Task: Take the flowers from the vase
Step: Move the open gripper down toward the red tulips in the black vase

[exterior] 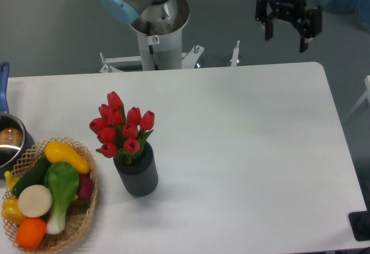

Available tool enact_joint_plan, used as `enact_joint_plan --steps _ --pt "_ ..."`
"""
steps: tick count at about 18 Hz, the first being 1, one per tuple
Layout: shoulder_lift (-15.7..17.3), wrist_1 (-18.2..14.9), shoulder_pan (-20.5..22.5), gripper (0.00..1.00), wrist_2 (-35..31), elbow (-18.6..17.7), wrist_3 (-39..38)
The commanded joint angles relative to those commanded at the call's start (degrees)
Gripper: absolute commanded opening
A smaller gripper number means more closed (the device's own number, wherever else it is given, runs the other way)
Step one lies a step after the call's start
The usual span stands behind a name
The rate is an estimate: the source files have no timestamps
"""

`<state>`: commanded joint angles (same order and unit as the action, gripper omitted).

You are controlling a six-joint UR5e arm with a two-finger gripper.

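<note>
The flowers [122, 128], a bunch of red tulip buds with green leaves, stand upright in the vase [137, 173], a dark grey ribbed cylinder on the white table [248, 150], left of centre. My gripper [287, 41] hangs high above the table's far right edge, far from the flowers. Its two black fingers are spread apart and nothing is between them.
A wicker basket [75, 226] of vegetables sits at the front left, close to the vase. A steel pot [9, 141] with a blue handle is at the left edge. The arm's base column [157, 34] stands behind the table.
</note>
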<state>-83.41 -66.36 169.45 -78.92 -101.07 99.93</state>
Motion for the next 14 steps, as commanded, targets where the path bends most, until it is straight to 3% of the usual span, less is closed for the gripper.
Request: enact_joint_plan --steps 5,10,14 --pt "0.0 -0.09 -0.35 1.0 0.52 -0.26 0.09" --pt "0.09 0.78 -0.09 1.0 6.31 -2.81 -1.39" --pt "-0.61 4.92 0.88 1.0 20.88 -5.79 -14.21"
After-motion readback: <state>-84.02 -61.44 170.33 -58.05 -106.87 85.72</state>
